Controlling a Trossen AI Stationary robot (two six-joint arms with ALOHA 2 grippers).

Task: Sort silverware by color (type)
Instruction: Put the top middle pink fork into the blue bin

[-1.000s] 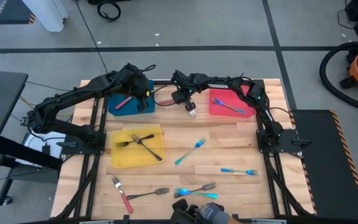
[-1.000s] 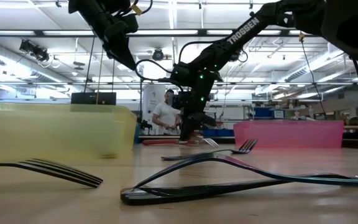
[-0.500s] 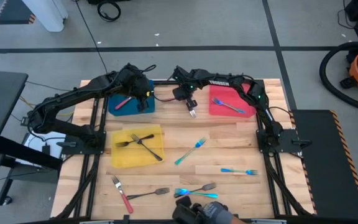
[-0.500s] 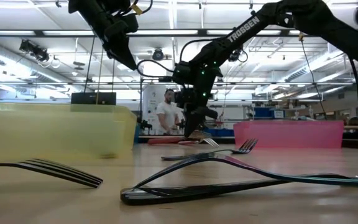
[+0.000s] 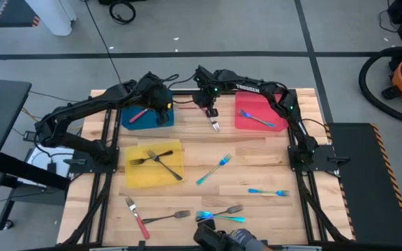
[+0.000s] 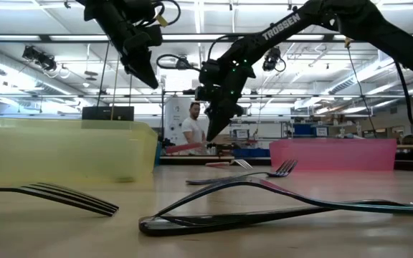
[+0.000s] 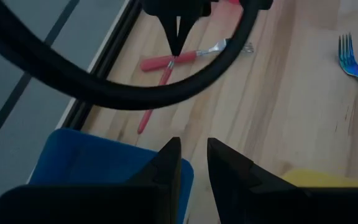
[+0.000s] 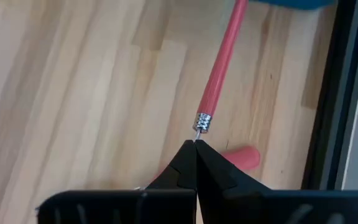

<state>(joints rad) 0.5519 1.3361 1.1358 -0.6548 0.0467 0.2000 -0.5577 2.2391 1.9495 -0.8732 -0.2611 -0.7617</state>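
My right gripper (image 8: 196, 142) is shut on a red-handled fork (image 8: 221, 62) over the far middle of the table, just right of the blue tray (image 5: 160, 120). A second red-handled fork (image 7: 210, 51) lies flat on the wood below it. Another red-handled fork (image 5: 139, 115) rests inside the blue tray. My left gripper (image 7: 194, 165) hovers above that tray's right corner, open, with nothing between its fingers. A blue fork (image 5: 257, 118) lies in the red tray (image 5: 245, 124), and two dark forks (image 5: 160, 162) lie in the yellow tray (image 5: 135, 178). My right gripper pinches the thin metal neck (image 8: 197, 132) just past the handle's silver collar, at the very ends of its two fingers. The fingers slant down from above. The red handle (image 6: 185, 148) sticks out toward the blue tray, nearly level and above the tabletop; the fingers hide the fork's head.
Loose forks lie on the wood: teal ones at the middle (image 5: 213, 169) and right (image 5: 269, 191), a red-handled one (image 5: 137, 217), a dark one (image 5: 167, 217) and a small cluster (image 5: 222, 213) near the front edge. A person stands in the room beyond the table (image 6: 192, 132).
My right gripper has risen and drawn toward the table's far edge, rolling its wrist, still shut. The held fork's red handle, lying on the wood a second ago, now hangs lifted above it. The second red-handled fork has stayed where it was.
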